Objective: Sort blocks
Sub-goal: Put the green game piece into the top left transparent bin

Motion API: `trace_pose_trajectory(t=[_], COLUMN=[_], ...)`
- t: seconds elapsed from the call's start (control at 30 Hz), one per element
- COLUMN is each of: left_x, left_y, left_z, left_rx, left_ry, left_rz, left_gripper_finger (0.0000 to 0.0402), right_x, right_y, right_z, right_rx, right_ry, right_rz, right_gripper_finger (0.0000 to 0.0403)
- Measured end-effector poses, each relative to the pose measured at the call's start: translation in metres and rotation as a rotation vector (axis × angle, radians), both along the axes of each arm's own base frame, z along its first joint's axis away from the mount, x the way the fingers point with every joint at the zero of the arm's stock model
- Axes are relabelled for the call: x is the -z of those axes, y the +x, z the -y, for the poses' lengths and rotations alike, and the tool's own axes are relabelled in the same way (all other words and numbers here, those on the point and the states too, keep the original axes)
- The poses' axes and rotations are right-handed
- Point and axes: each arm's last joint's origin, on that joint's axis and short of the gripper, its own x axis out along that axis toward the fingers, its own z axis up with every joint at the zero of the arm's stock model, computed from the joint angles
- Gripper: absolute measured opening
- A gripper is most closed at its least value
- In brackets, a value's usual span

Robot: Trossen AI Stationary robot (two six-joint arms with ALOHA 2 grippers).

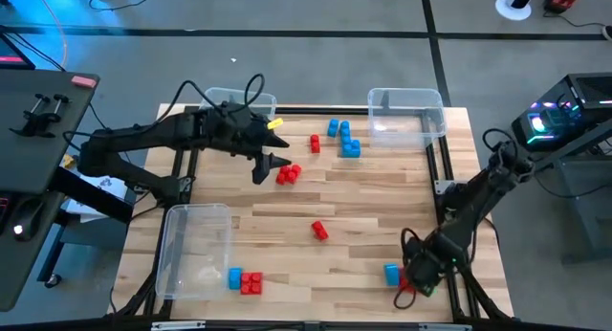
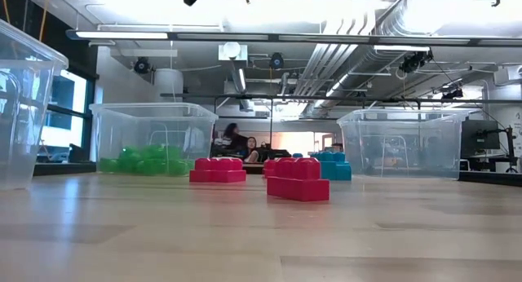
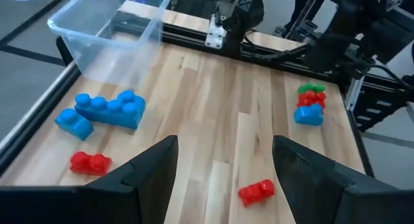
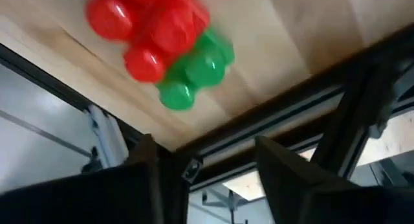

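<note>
Apparently hunting leftovers, the right hand (image 1: pixel 413 283), fingers apart and empty, hovers over the red-green cluster (image 4: pixel 158 46) at the desk (image 1: pixel 382 207) edge; the left hand (image 1: pixel 273 168) waits open.

The left hand (image 3: pixel 223 169) hangs open above the worktop (image 3: pixel 220 101) — blue blocks (image 3: pixel 107 111), red blocks (image 3: pixel 257 191) and a clear bin (image 3: pixel 107 30) lie beyond it.

Red, blue blocks (image 1: pixel 288 174) scattered on wood, green ones (image 2: pixel 147 160) in a bin
</note>
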Motion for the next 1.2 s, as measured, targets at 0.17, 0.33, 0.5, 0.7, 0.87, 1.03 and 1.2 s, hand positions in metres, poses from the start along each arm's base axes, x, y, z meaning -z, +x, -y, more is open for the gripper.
trace_pose_trajectory(t=[0.17, 0.33, 0.5, 0.7, 0.87, 1.03, 1.2], left_x=[0.0, 0.0, 0.0, 0.0, 0.0, 0.0, 0.0], left_y=[-0.001, -0.001, -0.001, -0.001, -0.001, -0.001, -0.001], left_z=[-0.004, -0.004, -0.004, -0.004, -0.005, -0.006, -0.006], left_rx=[-0.015, -0.018, -0.019, -0.02, -0.039, -0.054, -0.067], left_ry=[0.001, -0.005, -0.006, -0.006, 0.005, 0.023, 0.032], left_rz=[-0.001, -0.001, -0.001, -0.001, -0.002, -0.004, -0.004], left_gripper_finger=[0.0238, 0.0238, 0.0238, 0.0238, 0.0238, 0.0238, 0.0238], right_x=[0.011, 0.018, 0.033, 0.052, 0.06, 0.06, 0.058], right_y=[-0.002, 0.004, 0.01, 0.016, 0.014, 0.009, 0.014], right_z=[-0.004, -0.012, -0.022, -0.033, -0.031, -0.016, 0.004], right_rx=[-0.029, -0.079, -0.165, -0.238, -0.286, -0.317, -0.372], right_ry=[-0.006, 0.042, 0.083, 0.118, 0.084, -0.052, -0.196], right_rz=[-0.021, 0.02, 0.033, 0.03, -0.022, -0.08, -0.095], right_gripper_finger=[0.0012, 0.0016, 0.0008, 0.0003, 0.0001, 0.0001, 0.0])
